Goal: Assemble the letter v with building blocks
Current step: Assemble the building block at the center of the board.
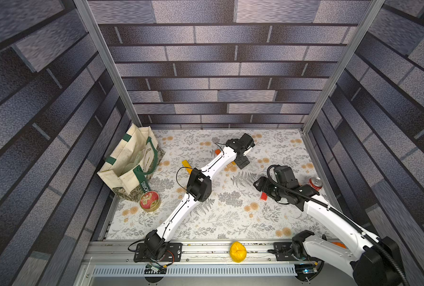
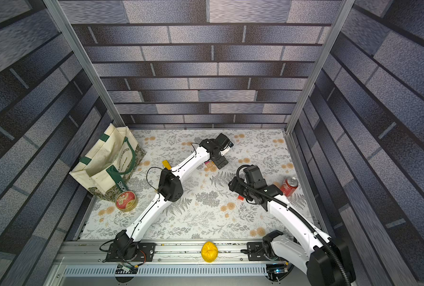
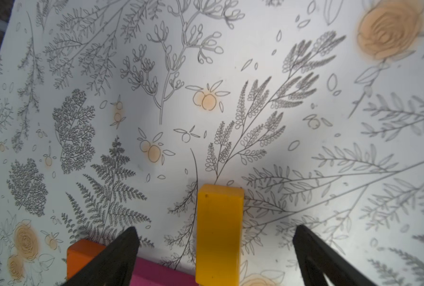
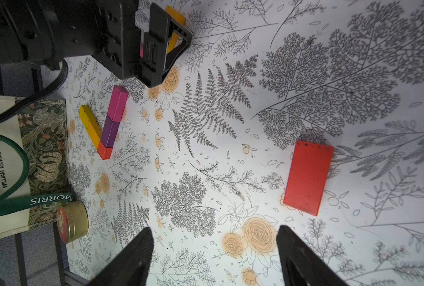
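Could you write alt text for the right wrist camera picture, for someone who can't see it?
A flat red block lies alone on a floral-print table, just ahead of the open right hand. Farther off, four coloured blocks form a V near a tote bag and a round tin.

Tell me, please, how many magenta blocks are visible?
2. One magenta rectangular block adjoins the purple block; the second magenta block lies between an orange block and a yellow block. Others may be hidden.
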`<state>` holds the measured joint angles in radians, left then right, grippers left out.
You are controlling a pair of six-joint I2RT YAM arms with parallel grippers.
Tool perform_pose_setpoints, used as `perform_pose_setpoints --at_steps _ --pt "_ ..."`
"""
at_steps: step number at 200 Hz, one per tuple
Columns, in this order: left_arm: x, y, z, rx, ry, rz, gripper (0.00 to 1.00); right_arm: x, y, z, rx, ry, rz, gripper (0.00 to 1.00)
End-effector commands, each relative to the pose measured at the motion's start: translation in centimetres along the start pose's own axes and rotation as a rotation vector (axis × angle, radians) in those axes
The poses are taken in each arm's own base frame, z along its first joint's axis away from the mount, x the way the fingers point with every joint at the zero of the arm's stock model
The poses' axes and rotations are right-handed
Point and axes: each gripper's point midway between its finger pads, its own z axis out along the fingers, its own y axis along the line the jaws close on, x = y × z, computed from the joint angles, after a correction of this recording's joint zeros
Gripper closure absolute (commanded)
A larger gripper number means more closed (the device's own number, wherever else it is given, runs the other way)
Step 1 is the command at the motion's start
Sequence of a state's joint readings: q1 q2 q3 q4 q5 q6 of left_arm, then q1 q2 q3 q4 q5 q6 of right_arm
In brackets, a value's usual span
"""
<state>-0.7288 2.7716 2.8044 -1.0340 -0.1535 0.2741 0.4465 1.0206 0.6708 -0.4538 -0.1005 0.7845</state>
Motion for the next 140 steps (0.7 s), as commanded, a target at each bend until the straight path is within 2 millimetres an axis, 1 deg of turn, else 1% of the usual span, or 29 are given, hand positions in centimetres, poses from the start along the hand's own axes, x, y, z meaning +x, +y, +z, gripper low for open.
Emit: perform_pose_setpoints --at_steps 1,13,28,46,64,80,93,104,123,140 --pt "-5.1 2.4 -10.0 -0.037 -0.196 -0.099 0.00 -1.1 0.6 -1.8 0.003 -0.044 -0.023 0.19" --pt "-5.9 2.9 -12.3 -0.040 -0.238 -0.138 0.01 -1.5 0.9 -2.3 0.001 -0.058 -0.031 0.19" --pt "-6.8 4.2 -15.5 -0.046 -0.297 -0.213 0.01 -1.8 1.3 -2.7 -0.007 -0.070 -0.039 0.19" --pt "-7.1 5.8 -19.2 -0.015 -0.359 -0.347 0.03 -2.1 1.9 -2.8 -0.025 -0.072 -0.046 0.19" --pt "-6.6 7.6 -23.0 0.080 -0.406 -0.515 0.05 -2.5 2.6 -2.7 -0.034 -0.067 -0.061 0.19" --pt "-5.6 9.0 -25.5 0.184 -0.419 -0.646 0.09 -3.1 3.2 -2.3 -0.029 -0.059 -0.085 0.19" --pt "-4.4 9.8 -26.8 0.258 -0.403 -0.723 0.17 -3.6 3.6 -1.8 -0.017 -0.049 -0.119 0.19" --pt "-3.0 10.4 -27.4 0.276 -0.372 -0.760 0.20 -4.3 4.1 -1.2 -0.012 -0.048 -0.150 0.19" --pt "0.4 11.6 -27.5 0.166 -0.271 -0.791 0.21 -5.9 5.1 0.0 0.013 -0.045 -0.207 0.19" --pt "2.7 11.4 -27.2 0.089 -0.181 -0.764 0.23 -7.2 5.9 1.3 0.032 -0.031 -0.253 0.19"
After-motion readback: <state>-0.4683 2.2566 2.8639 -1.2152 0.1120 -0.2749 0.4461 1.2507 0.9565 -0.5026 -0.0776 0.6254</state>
